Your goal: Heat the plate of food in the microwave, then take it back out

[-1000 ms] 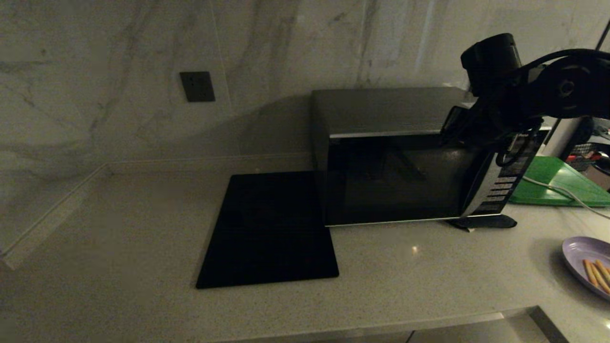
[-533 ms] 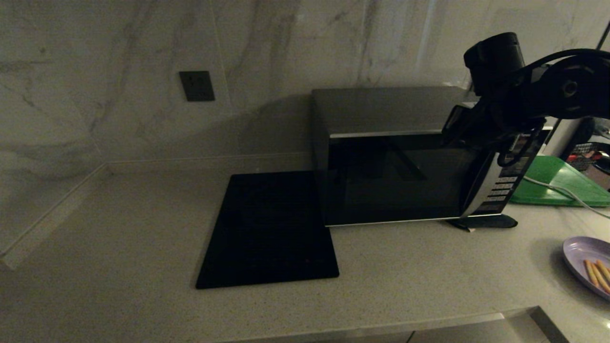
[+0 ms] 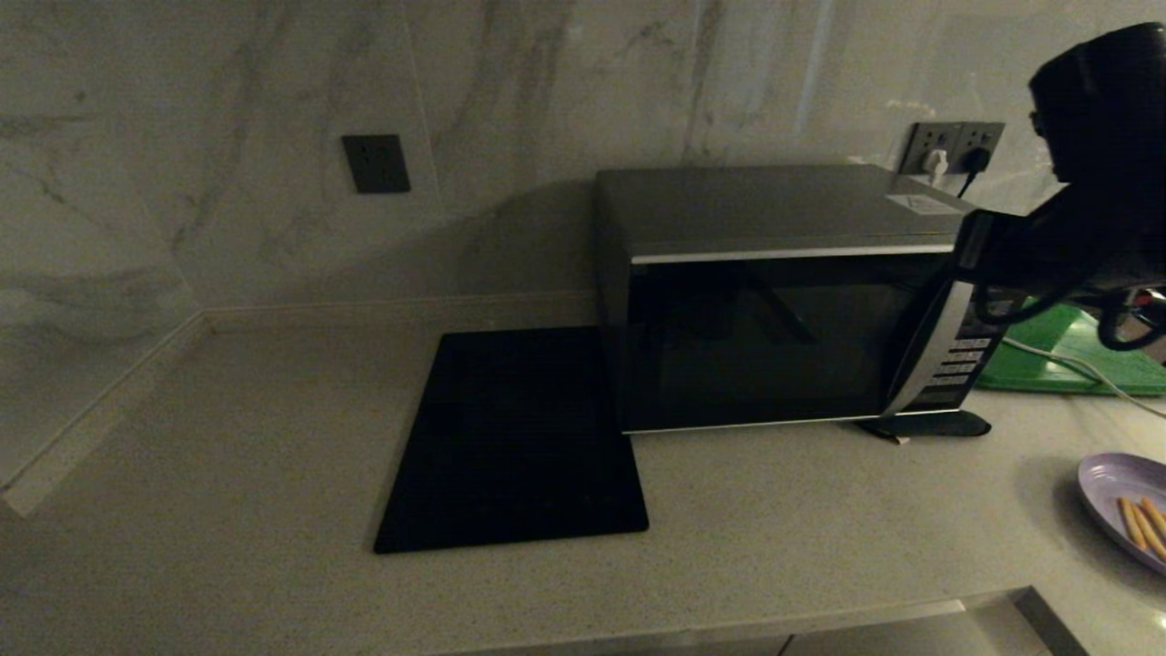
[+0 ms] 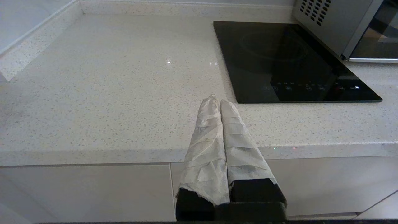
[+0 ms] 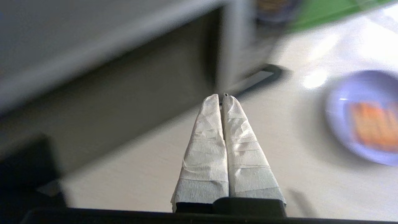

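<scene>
The silver-grey microwave (image 3: 774, 292) stands at the back of the counter with its dark glass door closed. It also shows as a blur in the right wrist view (image 5: 124, 77). The lilac plate of food (image 3: 1125, 510) with yellow sticks lies on the counter at the far right edge. My right arm (image 3: 1093, 228) hangs beside the microwave's button panel, above the green tray. My right gripper (image 5: 221, 97) is shut and empty, over the counter between the microwave and the plate (image 5: 363, 124). My left gripper (image 4: 217, 100) is shut and empty, parked over the counter's front edge.
A flat black cooktop (image 3: 519, 437) lies left of the microwave and shows in the left wrist view (image 4: 289, 62). A green tray (image 3: 1075, 355) crossed by a white cable (image 3: 1084, 372) sits behind the plate. Wall sockets (image 3: 952, 146) are behind the microwave.
My right arm has swung right, away from the microwave's front upper corner, to the view's right edge. The door stays closed and the plate has not moved.
</scene>
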Controlling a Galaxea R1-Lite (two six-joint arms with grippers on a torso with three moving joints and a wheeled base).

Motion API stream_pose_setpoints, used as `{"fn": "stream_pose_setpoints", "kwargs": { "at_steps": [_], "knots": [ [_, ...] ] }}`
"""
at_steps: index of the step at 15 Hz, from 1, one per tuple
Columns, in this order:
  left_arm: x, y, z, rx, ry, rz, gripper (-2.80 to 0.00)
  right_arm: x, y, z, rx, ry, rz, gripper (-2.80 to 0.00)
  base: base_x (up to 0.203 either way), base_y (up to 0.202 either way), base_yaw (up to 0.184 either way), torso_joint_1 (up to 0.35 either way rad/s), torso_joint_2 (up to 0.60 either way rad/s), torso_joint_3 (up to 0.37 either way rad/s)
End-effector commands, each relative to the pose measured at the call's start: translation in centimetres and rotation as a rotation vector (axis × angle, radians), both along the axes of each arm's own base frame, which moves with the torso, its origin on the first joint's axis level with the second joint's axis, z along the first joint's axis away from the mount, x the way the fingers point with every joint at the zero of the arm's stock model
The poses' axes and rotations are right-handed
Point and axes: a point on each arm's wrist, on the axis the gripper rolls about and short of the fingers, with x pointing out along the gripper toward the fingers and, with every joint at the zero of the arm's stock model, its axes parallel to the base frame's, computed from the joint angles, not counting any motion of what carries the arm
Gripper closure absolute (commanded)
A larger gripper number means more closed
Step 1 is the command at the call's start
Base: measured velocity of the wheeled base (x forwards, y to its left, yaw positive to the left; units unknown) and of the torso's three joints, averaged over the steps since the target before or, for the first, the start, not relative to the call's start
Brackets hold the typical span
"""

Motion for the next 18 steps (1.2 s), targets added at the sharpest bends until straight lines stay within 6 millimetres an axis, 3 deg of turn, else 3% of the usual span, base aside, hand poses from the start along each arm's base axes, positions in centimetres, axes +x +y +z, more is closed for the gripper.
{"fn": "stream_pose_setpoints", "kwargs": {
  "at_steps": [1, 6, 11, 14, 16, 18],
  "knots": [
    [0.0, 0.0, 0.0, -0.001, -0.001, 0.000, 0.00, -6.2, -2.6, 1.8, -0.083, -0.028, -0.014, 0.00, 0.000, 0.000, 0.000, 0.000, 0.00, 0.000],
    [0.0, 0.0, 0.0, -0.001, -0.001, 0.002, 0.00, -15.1, -7.3, 0.9, -0.355, 0.094, -0.051, 0.00, 0.000, 0.000, 0.000, 0.000, 0.00, 0.000],
    [0.0, 0.0, 0.0, -0.001, -0.001, 0.000, 0.00, -24.9, -7.4, -1.8, -0.400, -0.018, 0.078, 0.00, 0.000, 0.000, 0.000, 0.000, 0.00, 0.000],
    [0.0, 0.0, 0.0, -0.001, -0.001, 0.000, 0.00, -30.5, -7.1, -4.9, -0.403, -0.139, 0.095, 0.00, 0.000, 0.000, 0.000, 0.000, 0.00, 0.000],
    [0.0, 0.0, 0.0, -0.001, -0.001, 0.001, 0.00, -33.3, -7.0, -7.4, -0.407, -0.214, 0.094, 0.00, 0.000, 0.000, 0.000, 0.000, 0.00, 0.000],
    [0.0, 0.0, 0.0, -0.001, -0.001, 0.001, 0.00, -34.6, -6.8, -9.1, -0.336, -0.289, 0.090, 0.00, 0.000, 0.000, 0.000, 0.000, 0.00, 0.000]
  ]
}}
